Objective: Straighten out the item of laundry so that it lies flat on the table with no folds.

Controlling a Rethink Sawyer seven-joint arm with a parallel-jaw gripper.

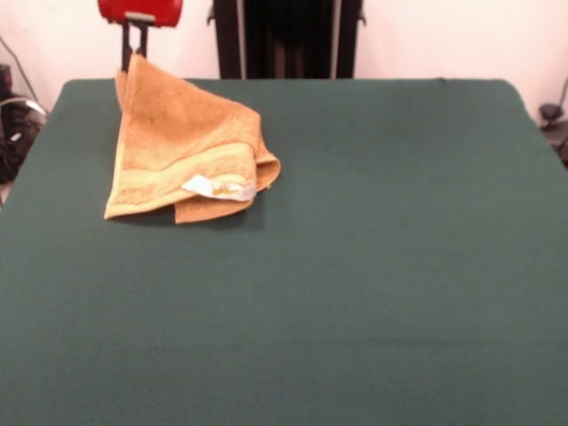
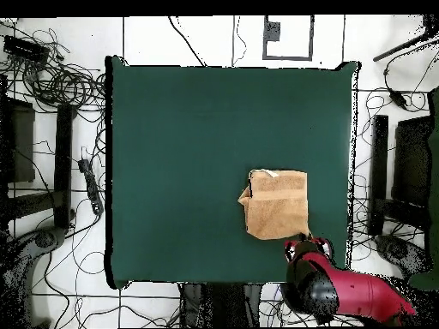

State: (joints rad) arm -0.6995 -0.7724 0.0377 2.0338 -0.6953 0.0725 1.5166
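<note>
Seemingly the jaws pinch the towel [image 1: 182,151]'s lifted corner, its underside hidden.

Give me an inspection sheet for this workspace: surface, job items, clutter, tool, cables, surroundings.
Surface: table under dark green cloth, lying smooth.
Job items: orange-tan towel near the robot's side, not flat; one corner is lifted off the table, the lower part is folded over on the cloth, white tag showing.
Clutter: nothing seen on the table besides the towel.
Tool: tool shut on the towel's raised corner, red arm above it.
Cables: many loose cables on the floor around the table, none on it.
Surroundings: light wall, black pedestal behind the table, dark equipment on the floor beside it.
</note>
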